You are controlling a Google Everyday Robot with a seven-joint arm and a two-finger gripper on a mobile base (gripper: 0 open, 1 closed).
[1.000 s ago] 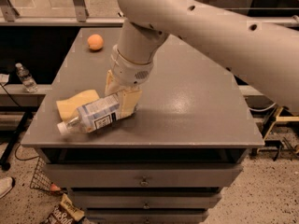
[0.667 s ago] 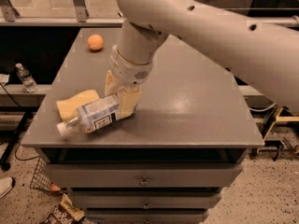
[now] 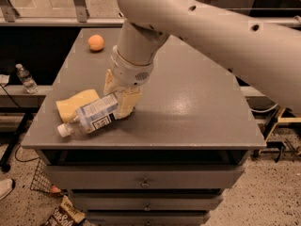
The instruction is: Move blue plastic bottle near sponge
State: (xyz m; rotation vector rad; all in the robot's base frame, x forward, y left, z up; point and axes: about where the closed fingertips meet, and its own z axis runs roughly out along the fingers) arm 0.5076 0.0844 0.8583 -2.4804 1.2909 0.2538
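Grey-topped table [image 3: 188, 112] carried a clear plastic bottle [image 3: 94, 116] with a white cap and pale blue label, lying on its side against a flat pale-yellow sponge [image 3: 73, 103]. The cream pincer [image 3: 118, 101] was opening at the bottle's base. A round orange fruit [image 3: 96, 42] sat well apart, far left.

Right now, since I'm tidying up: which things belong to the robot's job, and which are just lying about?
Job: blue plastic bottle; sponge; end effector, at the bottle's base.
Lying about: orange; small water bottle, left of the table.
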